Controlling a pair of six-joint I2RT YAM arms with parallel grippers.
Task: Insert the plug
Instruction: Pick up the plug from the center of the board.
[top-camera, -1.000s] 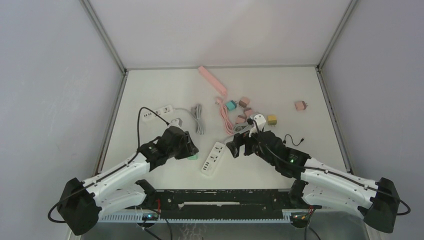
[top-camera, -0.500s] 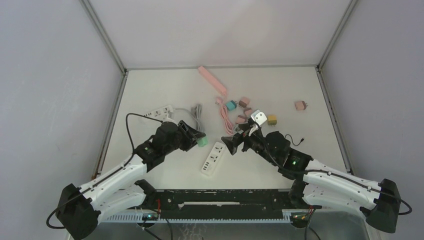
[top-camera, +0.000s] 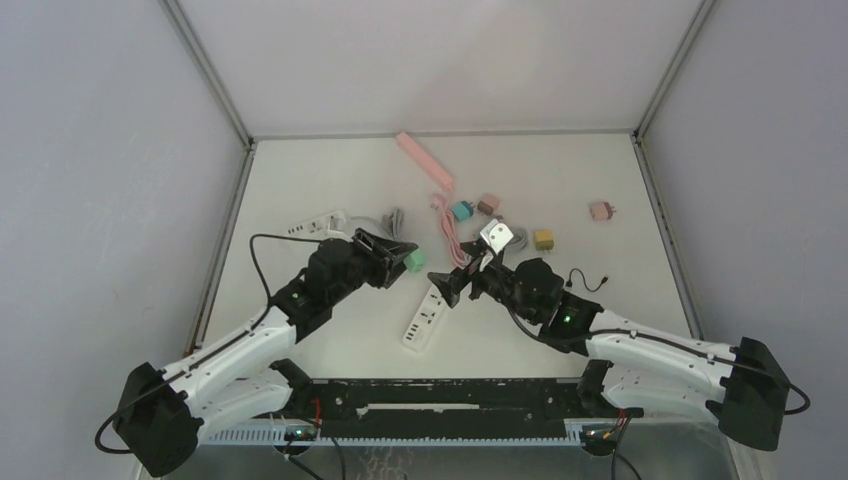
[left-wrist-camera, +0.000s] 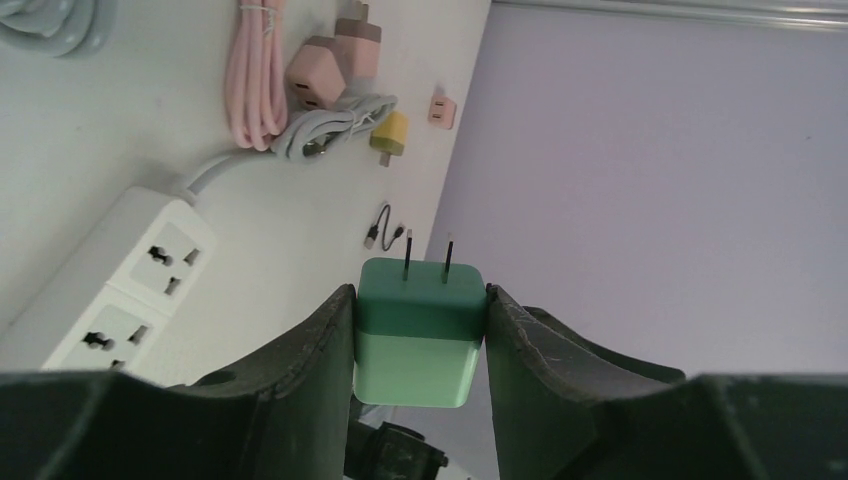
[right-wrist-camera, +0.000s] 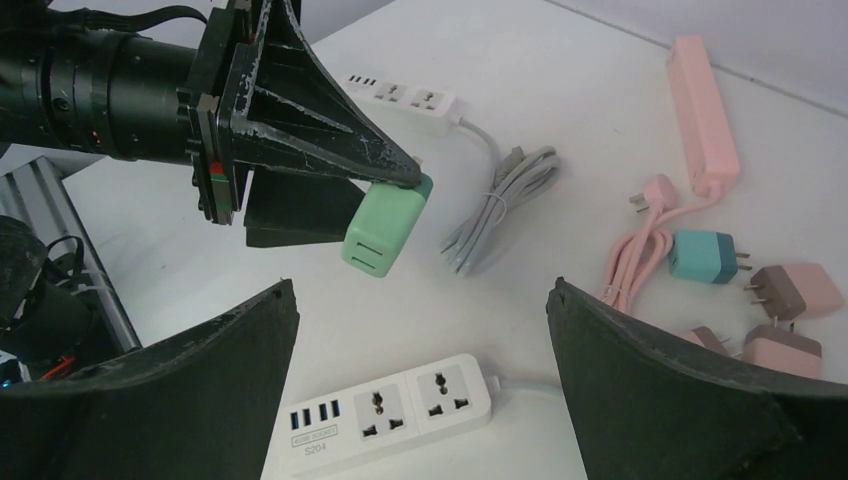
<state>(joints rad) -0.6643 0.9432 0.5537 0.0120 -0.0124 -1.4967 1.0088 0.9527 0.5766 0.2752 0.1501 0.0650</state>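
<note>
Three power strips lie on the white table (top-camera: 330, 170): a white power strip (top-camera: 425, 318) near the middle with its sockets facing up, a second white strip (top-camera: 315, 224) toward the left edge, and a pink strip (top-camera: 425, 160) toward the back; the left gripper (top-camera: 395, 258) has its jaws closed on a green plug (top-camera: 408, 261), one finger on each side of the body, the two prongs pointing away from the wrist; the plug hangs above the table, left of the middle strip and apart from it; the right gripper (top-camera: 455, 283) is spread wide, holding nothing, above the far end of that strip and facing the plug; a grey cable coil (top-camera: 393, 222) lies behind the left gripper; a pink cable (top-camera: 447, 235), a teal charger (top-camera: 461, 211) and a brown charger (top-camera: 488, 204) cluster behind the right gripper, a yellow charger (top-camera: 543, 239) just to their right; a pink charger (top-camera: 601, 211) sits alone farther right; a short black cable (top-camera: 588, 281) lies beside the right arm; pale grey-lilac walls with metal corner posts enclose the table.
</note>
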